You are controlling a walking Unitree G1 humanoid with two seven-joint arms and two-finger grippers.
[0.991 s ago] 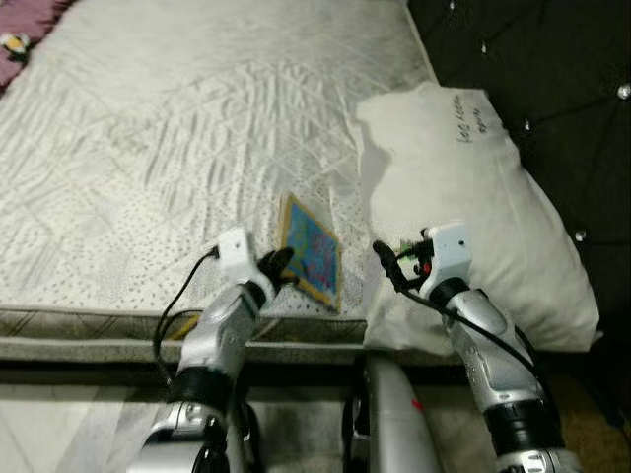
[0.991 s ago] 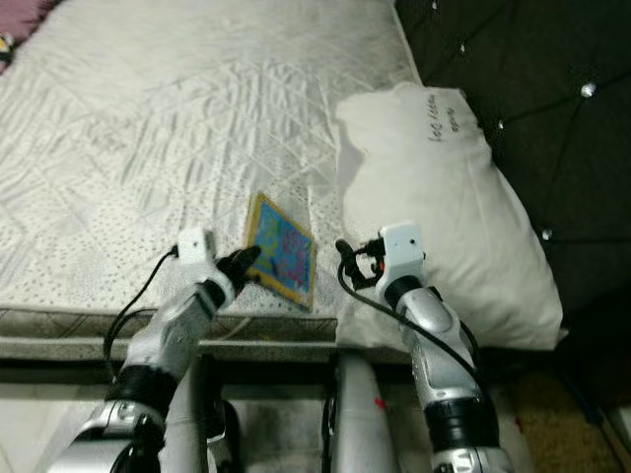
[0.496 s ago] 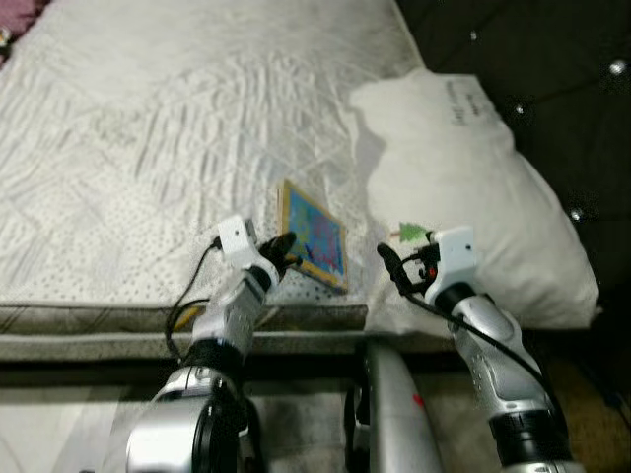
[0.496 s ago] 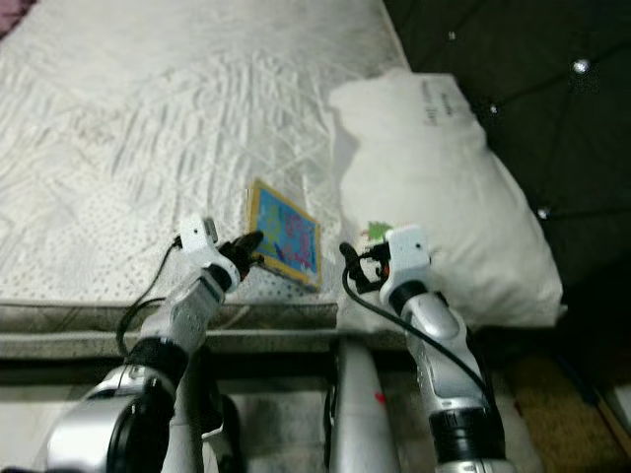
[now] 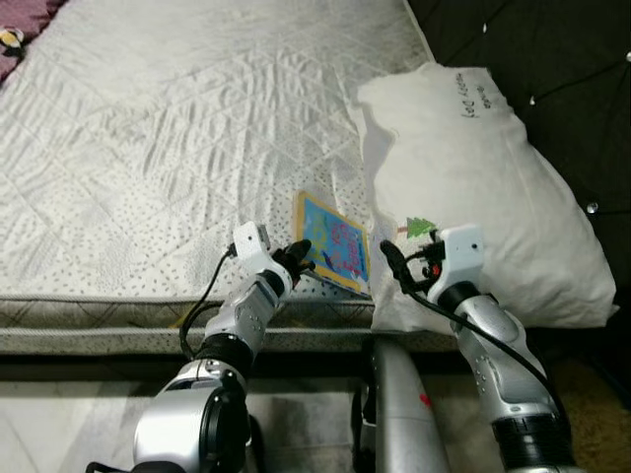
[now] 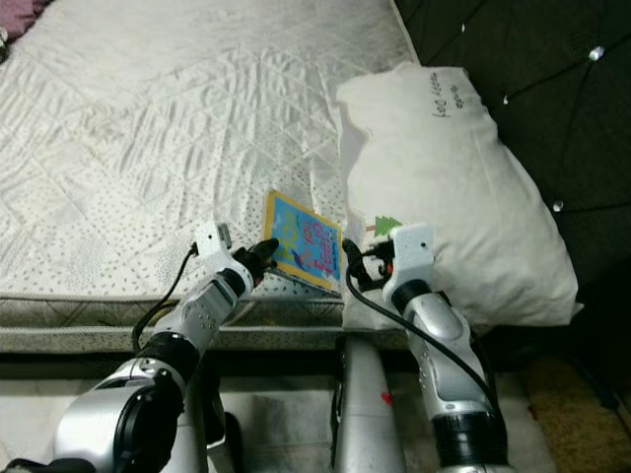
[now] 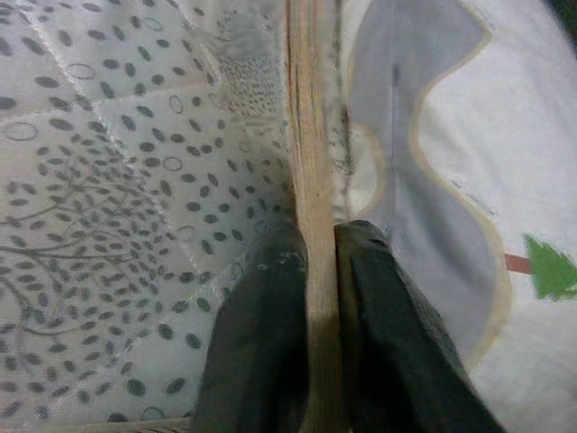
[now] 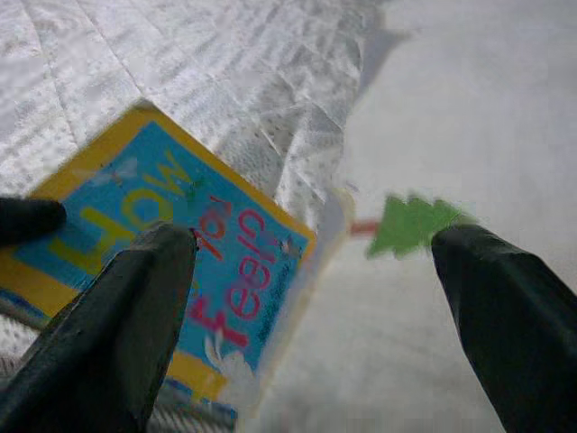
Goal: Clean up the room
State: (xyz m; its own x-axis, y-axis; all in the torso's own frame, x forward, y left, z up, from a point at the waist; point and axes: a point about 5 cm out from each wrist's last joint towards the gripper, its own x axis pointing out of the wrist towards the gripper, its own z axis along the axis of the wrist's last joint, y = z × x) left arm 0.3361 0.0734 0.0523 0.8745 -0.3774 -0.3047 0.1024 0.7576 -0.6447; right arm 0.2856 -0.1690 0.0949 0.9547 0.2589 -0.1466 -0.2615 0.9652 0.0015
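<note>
The book (image 5: 334, 242) lies near the bed's (image 5: 148, 128) front edge, just beside the pillow (image 5: 473, 187). The left gripper (image 5: 297, 259) has its jaws clenched on the book's edge. The right gripper (image 8: 315, 307), jaws released, hovers over book and pillow.

Blue, yellow-edged book (image 5: 333, 243); white pillow (image 5: 473, 177)

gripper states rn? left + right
Left gripper: shut on the picture book, pinching its edge.
Right gripper: open, holding nothing, hovering above the book beside the pillow.
</note>
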